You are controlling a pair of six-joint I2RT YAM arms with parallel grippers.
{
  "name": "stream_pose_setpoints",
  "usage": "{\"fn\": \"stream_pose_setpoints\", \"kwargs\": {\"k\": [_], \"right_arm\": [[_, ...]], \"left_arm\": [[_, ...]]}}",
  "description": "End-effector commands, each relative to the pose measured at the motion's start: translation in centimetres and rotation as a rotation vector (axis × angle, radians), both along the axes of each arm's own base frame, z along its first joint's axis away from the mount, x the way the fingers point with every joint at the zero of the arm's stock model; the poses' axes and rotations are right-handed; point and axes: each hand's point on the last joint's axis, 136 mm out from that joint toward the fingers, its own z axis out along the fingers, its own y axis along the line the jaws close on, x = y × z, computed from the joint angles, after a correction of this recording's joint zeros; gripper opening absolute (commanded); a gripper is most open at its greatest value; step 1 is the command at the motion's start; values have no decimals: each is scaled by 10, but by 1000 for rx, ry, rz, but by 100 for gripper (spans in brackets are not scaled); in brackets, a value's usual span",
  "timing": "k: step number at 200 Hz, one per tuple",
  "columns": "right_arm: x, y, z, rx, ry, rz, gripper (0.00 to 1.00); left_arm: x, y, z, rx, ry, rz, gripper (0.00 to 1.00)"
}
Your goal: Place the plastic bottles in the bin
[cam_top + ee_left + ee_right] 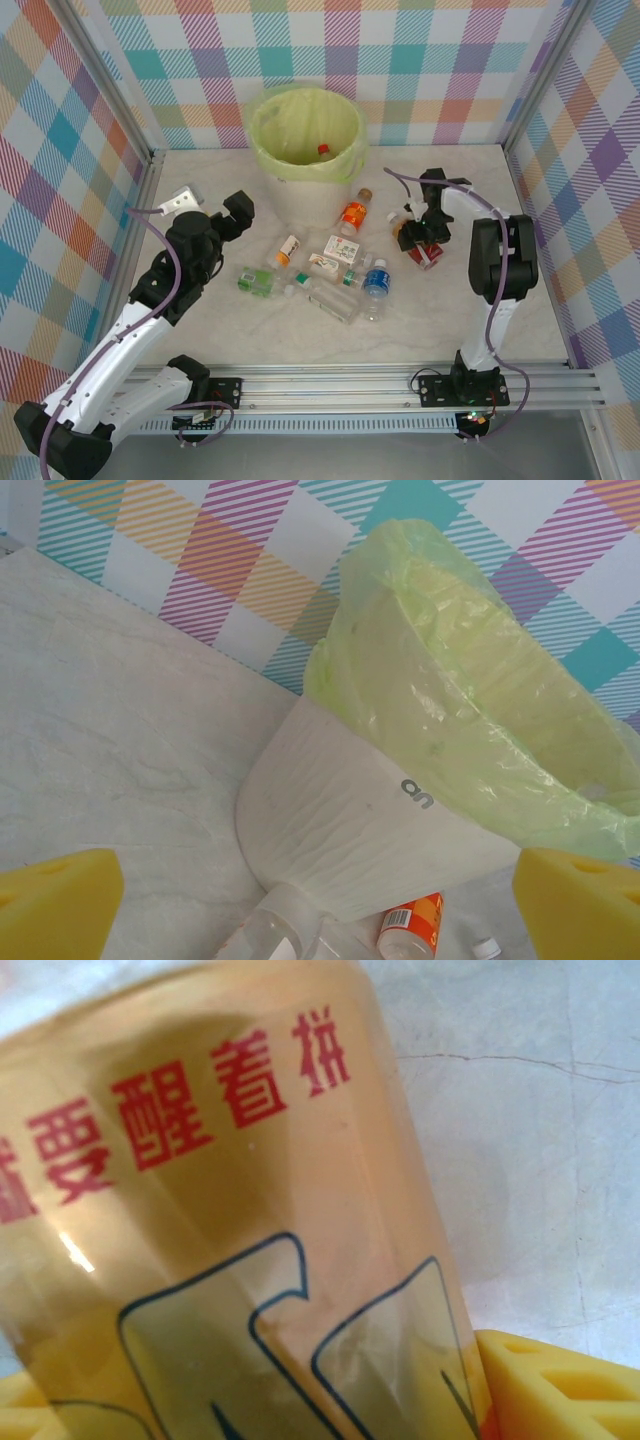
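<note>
Several plastic bottles lie in a loose cluster mid-table: an orange-labelled one, a green one, a blue one. My right gripper reaches down at the right and is shut on a red-labelled bottle. Close up, that bottle sits amber between the yellow pads. The bin, white with a yellow-green bag, stands at the back and holds a red-capped bottle. My left gripper hovers open left of the bin, with nothing between its fingers.
Checked walls and metal posts close off the table on three sides. An orange-labelled bottle and a clear one lie at the bin's foot. Bare tabletop stretches to the left of the bin and in front of the cluster.
</note>
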Motion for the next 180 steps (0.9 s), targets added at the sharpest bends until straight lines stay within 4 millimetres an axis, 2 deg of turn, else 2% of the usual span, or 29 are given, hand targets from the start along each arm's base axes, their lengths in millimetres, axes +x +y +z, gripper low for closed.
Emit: {"fn": "stream_pose_setpoints", "kwargs": {"k": [1, 51, 75, 124, 148, 180], "right_arm": [[4, 7, 16, 76, -51, -53, 62], [25, 15, 49, 318, -181, -210, 57], [31, 20, 74, 426, -249, -228, 56], [38, 33, 141, 618, -438, -216, 54], [39, 48, 182, 756, -497, -192, 54], [44, 65, 245, 935, -563, -151, 54]], "left_arm": [[-1, 6, 3, -23, -18, 21, 100], [-3, 12, 4, -40, -31, 43, 100], [-5, 16, 3, -41, -35, 59, 100], [-5, 18, -12, -61, -9, 76, 100], [-3, 19, -19, -68, 4, 82, 100], [-2, 21, -25, -72, 18, 86, 100]]}}
